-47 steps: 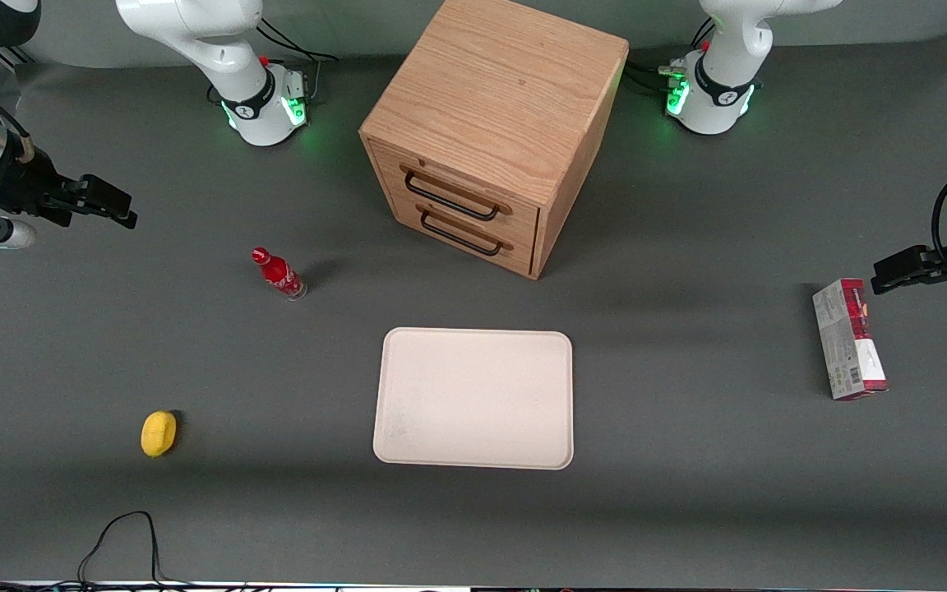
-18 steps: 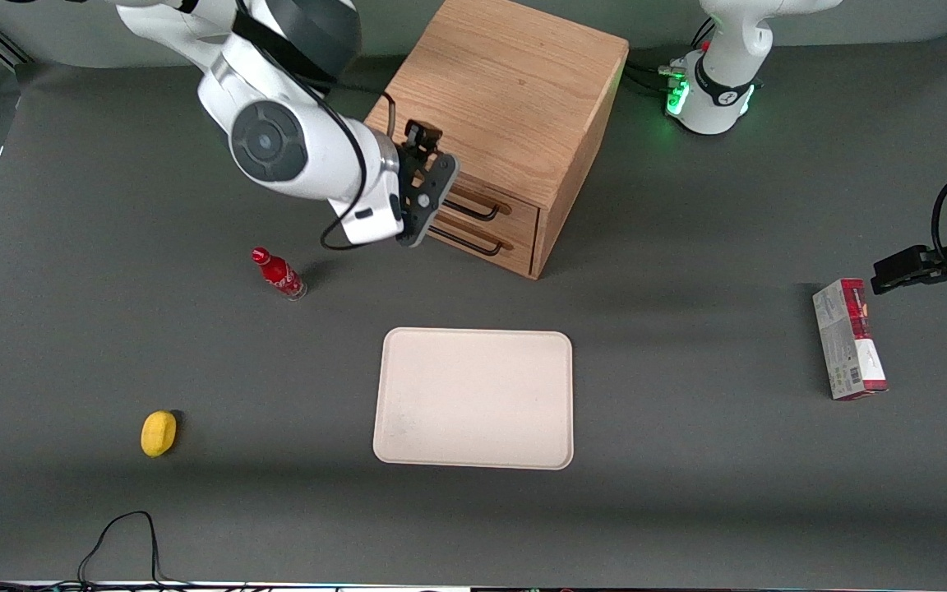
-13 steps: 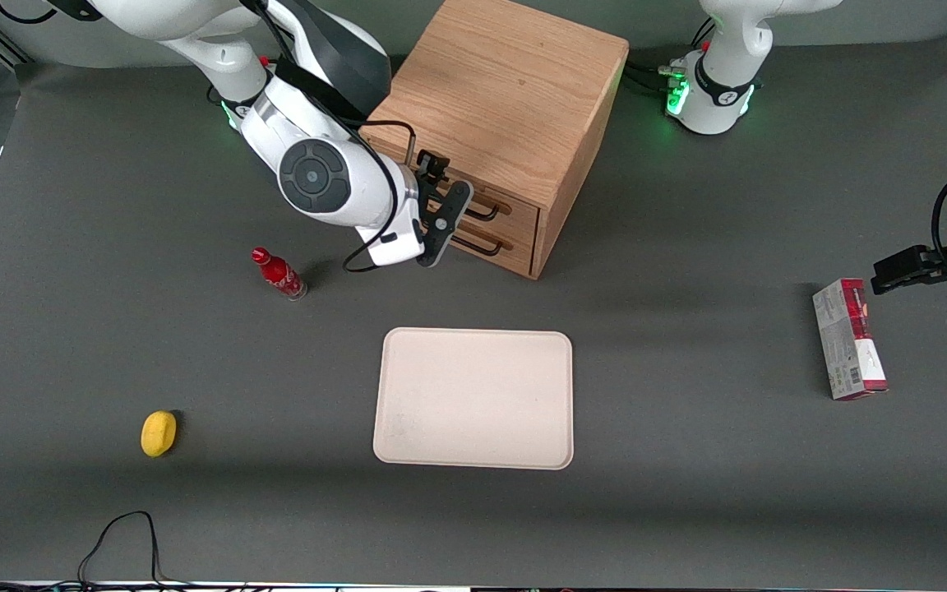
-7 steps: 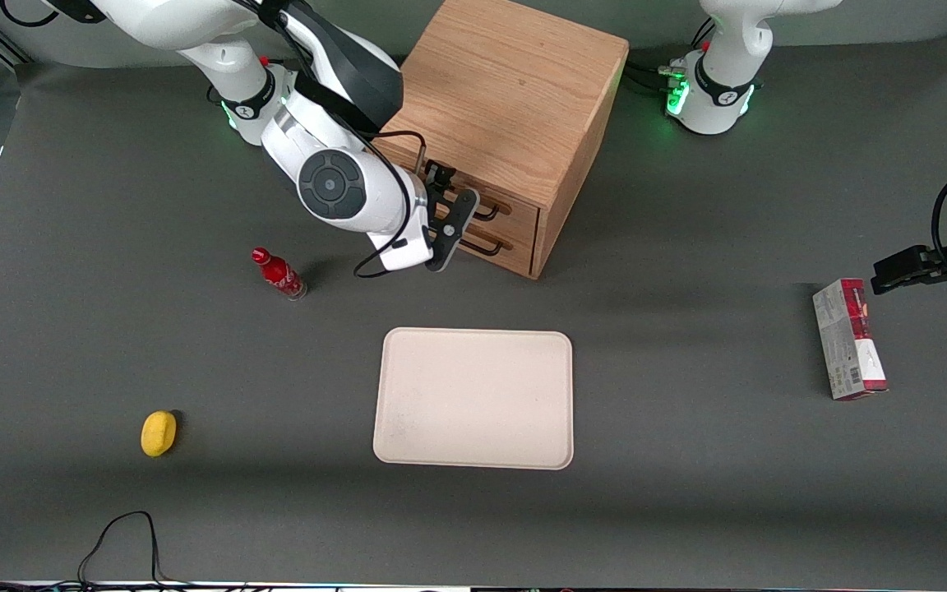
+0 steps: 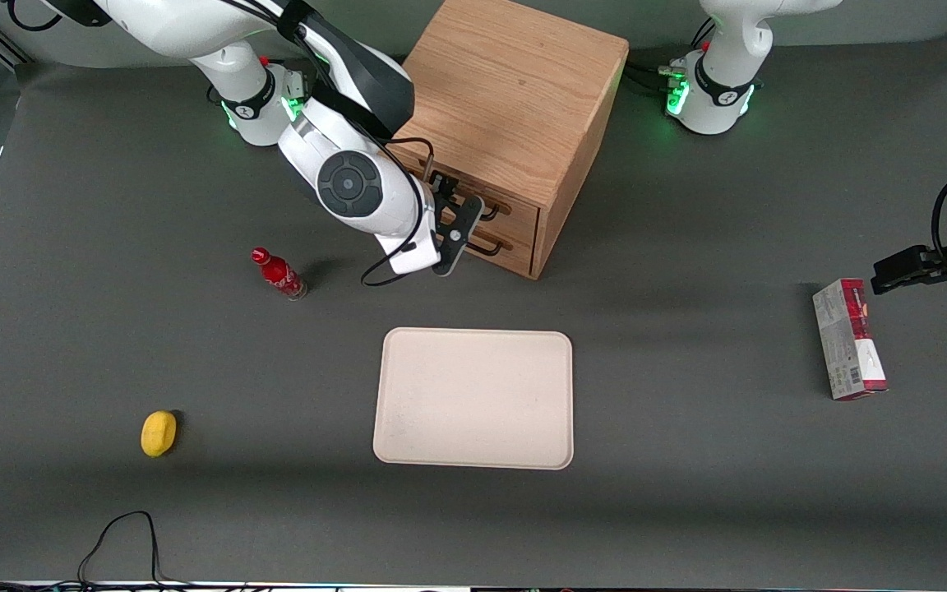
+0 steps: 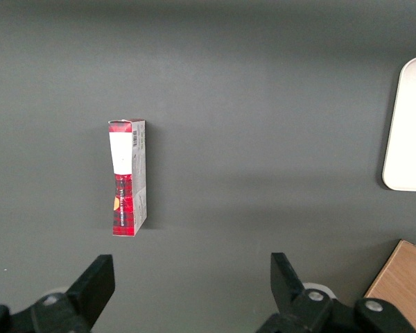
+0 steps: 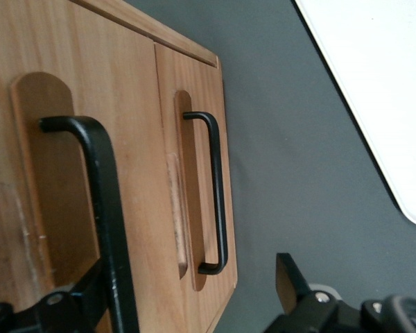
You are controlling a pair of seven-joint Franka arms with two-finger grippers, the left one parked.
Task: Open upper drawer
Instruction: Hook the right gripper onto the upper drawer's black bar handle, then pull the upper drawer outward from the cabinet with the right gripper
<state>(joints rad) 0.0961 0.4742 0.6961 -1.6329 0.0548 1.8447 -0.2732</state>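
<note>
Step in hand: approach to the grasp, as judged; the light oak upper drawer (image 5: pixel 473 205) reads flush in its front, so no pull has begun.

Cabinet: light oak two-drawer cabinet (image 5: pixel 515 90), standing on the dark grey counter (image 5: pixel 687 460), farther from the front camera than the cream rectangular tray (image 5: pixel 473 399).

Upper drawer: the one adjoining the cabinet's top panel; its long black wire handle (image 7: pixel 104 208) runs along a shallow recess in the drawer face.

Lower drawer: matching light oak lower drawer (image 7: pixel 197 201) with its own black wire handle (image 7: pixel 215 201), adjoining the base; not the target.

Pincer: black two-finger pincer (image 5: pixel 455 224) of the right arm, directly in front of the drawer faces, fingers spread apart and grasping nothing.

Relation: in the wrist view the upper handle's bar passes close by one finger (image 7: pixel 76 305) and lies within the spread, nearer that finger than the other (image 7: pixel 291 284); whether it touches cannot be told.

Next move, as judged: ease in until the bar sits between the fingers, clench on it, then pull straight out along the drawer's travel.

Risk, as judged: drifting onto the lower handle just beside it.
</note>
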